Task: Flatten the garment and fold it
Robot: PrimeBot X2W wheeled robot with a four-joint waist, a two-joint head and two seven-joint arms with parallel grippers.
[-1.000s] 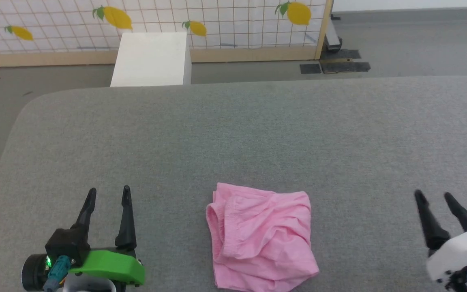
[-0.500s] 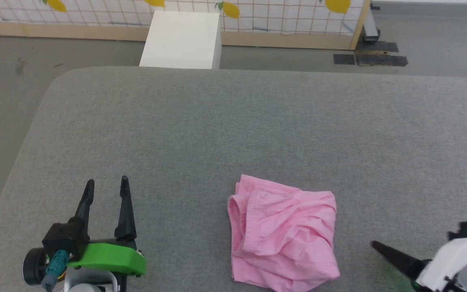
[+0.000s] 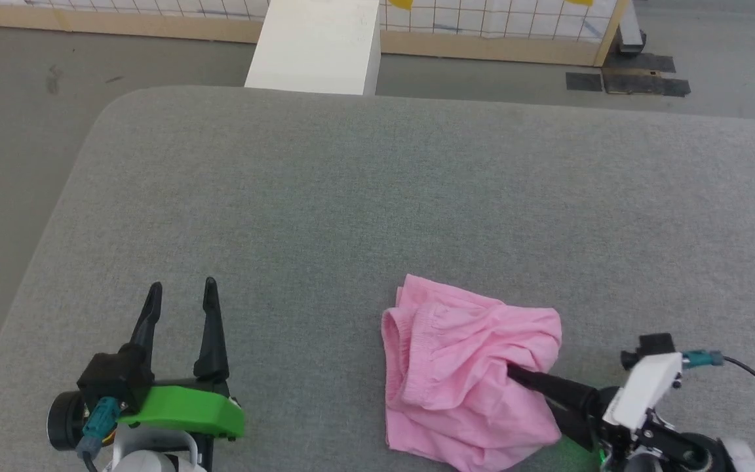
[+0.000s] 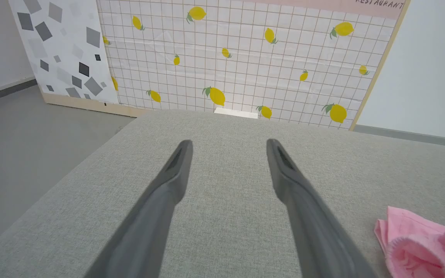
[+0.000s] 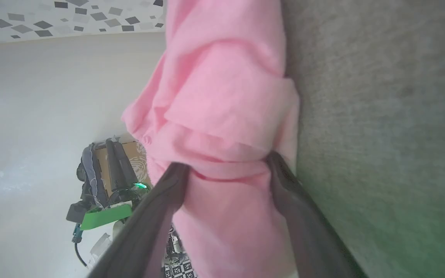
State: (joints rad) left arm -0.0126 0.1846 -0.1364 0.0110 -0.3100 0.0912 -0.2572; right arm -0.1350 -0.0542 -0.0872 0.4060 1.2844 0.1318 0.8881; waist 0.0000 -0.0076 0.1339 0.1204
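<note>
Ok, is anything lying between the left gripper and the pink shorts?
No. In the head view, the stretch between the left gripper and the shorts is bare grey fabric surface. The gripper stands open, well apart from the shorts.

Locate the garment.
Head view: the garment lies crumpled on the grey surface, lower right of centre, the open right gripper straddling its right side, the left gripper well apart.
</note>
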